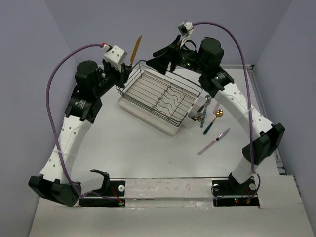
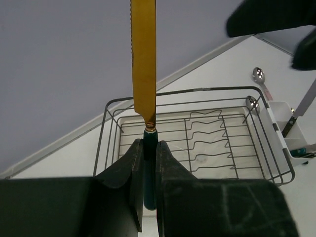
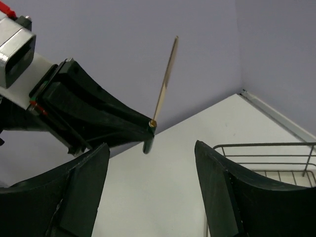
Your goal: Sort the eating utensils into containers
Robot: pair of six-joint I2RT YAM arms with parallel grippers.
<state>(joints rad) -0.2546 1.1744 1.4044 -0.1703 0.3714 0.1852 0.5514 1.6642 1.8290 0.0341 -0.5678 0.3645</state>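
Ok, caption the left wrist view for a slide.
Left gripper clamps a gold-bladed knife by its teal handle, wire dish rack and white cutlery holder beyond.

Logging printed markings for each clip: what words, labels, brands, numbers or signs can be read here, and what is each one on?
No text can be read in any view.
Pale marks on the left arm's black joint: too small to read.
The knife, wire rack and white holder: no print visible.
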